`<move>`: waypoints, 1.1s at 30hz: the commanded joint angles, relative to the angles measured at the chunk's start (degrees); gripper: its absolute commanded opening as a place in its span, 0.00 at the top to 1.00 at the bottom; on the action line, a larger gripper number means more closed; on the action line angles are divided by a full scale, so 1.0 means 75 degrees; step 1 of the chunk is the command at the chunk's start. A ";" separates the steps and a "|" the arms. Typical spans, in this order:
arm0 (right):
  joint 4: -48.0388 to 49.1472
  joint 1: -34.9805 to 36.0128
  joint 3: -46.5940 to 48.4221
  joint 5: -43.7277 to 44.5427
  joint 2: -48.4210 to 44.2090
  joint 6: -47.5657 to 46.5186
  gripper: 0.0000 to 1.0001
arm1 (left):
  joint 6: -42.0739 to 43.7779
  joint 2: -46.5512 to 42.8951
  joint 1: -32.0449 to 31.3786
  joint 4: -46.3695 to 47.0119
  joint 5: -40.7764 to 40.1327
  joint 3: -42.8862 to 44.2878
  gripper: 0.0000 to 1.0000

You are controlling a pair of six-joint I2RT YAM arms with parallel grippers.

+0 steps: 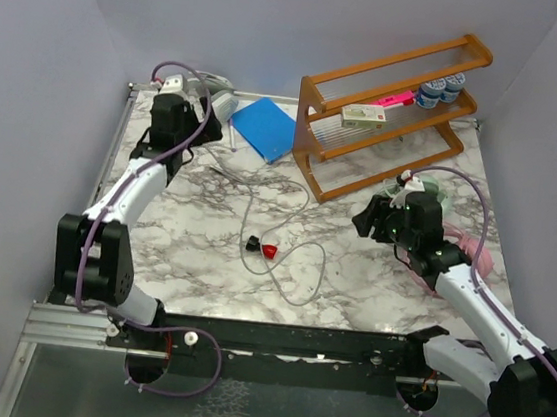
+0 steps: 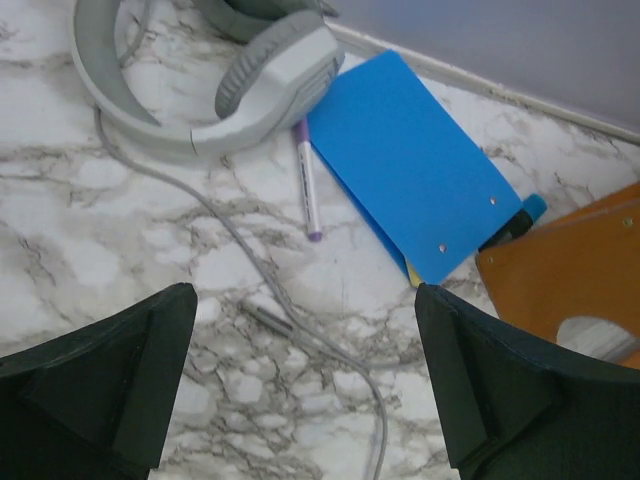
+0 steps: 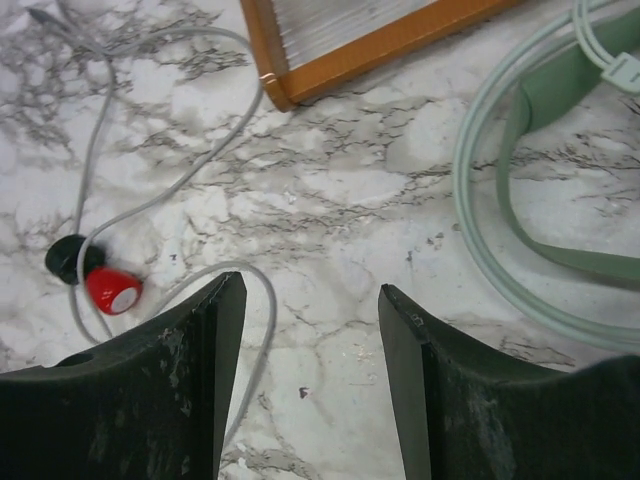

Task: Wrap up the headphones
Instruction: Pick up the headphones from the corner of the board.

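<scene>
Both the left gripper (image 2: 302, 300) and right gripper (image 3: 310, 285) gape empty; sweeping low, the right could snag the seemingly slack cable (image 3: 272, 312) at nine o'clock.

my left gripper (image 2: 305, 400) hangs over the marble table (image 2: 90, 230), jaws spread wide. ahead lies the blue folder (image 2: 410, 165), a purple pen (image 2: 308, 185) just beside its left edge. the silver-grey headset (image 2: 260, 80) sits left of the folder, its cable (image 2: 240, 245) trailing below it. a wooden rack (image 2: 570, 270) stands at the folder's right.
</scene>
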 commanded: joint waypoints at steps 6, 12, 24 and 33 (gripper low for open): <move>0.0306 -0.0019 0.0243 -0.1233 -0.0589 -0.0457 0.36 | -0.1331 0.2949 0.0841 -0.1335 -0.0665 0.3120 0.01; 0.0245 -0.0019 0.0432 -0.1344 -0.0427 -0.0440 0.36 | -0.2137 0.5551 0.1235 -0.4266 -0.1706 0.6574 0.01; 0.0355 -0.0019 0.0421 -0.1557 -0.0411 -0.0336 0.36 | -0.2293 0.7251 0.1532 -0.4080 -0.2000 0.7885 0.20; 0.0423 -0.0019 0.0539 -0.1584 -0.0232 -0.0324 0.36 | -0.2465 0.7995 0.1527 -0.4077 -0.1818 0.8579 0.42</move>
